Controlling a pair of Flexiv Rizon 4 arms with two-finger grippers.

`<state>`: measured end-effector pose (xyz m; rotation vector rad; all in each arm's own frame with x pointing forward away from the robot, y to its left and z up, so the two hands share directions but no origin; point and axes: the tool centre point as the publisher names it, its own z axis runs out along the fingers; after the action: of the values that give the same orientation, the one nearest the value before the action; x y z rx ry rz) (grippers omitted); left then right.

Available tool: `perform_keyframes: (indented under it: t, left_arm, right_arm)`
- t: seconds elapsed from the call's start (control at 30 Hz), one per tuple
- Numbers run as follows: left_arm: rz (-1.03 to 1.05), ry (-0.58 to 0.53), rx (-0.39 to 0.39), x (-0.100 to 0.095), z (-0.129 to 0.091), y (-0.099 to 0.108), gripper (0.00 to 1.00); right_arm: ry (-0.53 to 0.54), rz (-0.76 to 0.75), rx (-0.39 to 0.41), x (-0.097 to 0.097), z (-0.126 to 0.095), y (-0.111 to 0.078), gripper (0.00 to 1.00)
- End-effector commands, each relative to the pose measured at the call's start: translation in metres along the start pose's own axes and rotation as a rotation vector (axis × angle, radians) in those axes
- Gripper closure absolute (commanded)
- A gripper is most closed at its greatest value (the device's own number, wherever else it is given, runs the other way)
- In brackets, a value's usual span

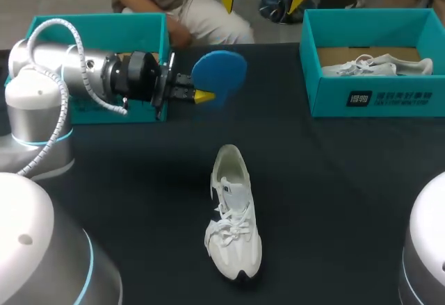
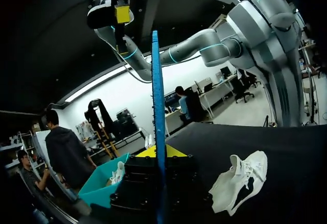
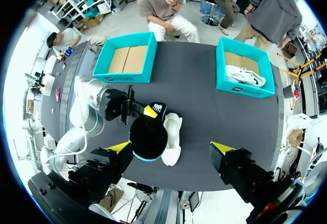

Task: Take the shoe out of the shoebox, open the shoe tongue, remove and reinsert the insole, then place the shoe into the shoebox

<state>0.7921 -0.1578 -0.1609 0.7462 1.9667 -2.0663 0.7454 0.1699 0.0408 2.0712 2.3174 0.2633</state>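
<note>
A white shoe lies on its sole in the middle of the black table, toe toward the near edge. My left gripper is shut on a blue insole, holding it on edge in the air, above and behind the shoe. In the left wrist view the insole stands edge-on between the yellow tips, with the shoe below and beside it. My right gripper hangs high over the table's far side, open and empty. Its own view looks straight down on the insole and the shoe.
An open teal shoebox stands at the back left, behind my left arm. A second teal shoebox at the back right holds another white shoe.
</note>
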Motion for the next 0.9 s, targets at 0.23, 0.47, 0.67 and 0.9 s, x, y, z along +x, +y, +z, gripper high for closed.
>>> perform_keyframes:
  t: [0.23, 0.47, 0.67, 0.9]
  left_arm:
    - [0.447, 0.091, 0.055, 0.007, -0.008, -0.005, 1.0]
    - [0.549, 0.104, 0.008, 0.01, -0.005, -0.004, 1.0]
    - [0.463, 0.104, -0.016, 0.019, -0.002, -0.003, 1.0]
    - [0.463, 0.104, -0.016, 0.019, -0.002, -0.003, 1.0]
  right_arm:
    - [0.001, 0.001, 0.001, 0.0, 0.0, 0.0, 0.0]
    - [0.001, 0.001, 0.001, 0.0, 0.0, 0.0, 0.0]
    - [0.001, 0.001, 0.001, 0.0, 0.0, 0.0, 0.0]
    - [0.001, 0.001, 0.001, 0.0, 0.0, 0.0, 0.0]
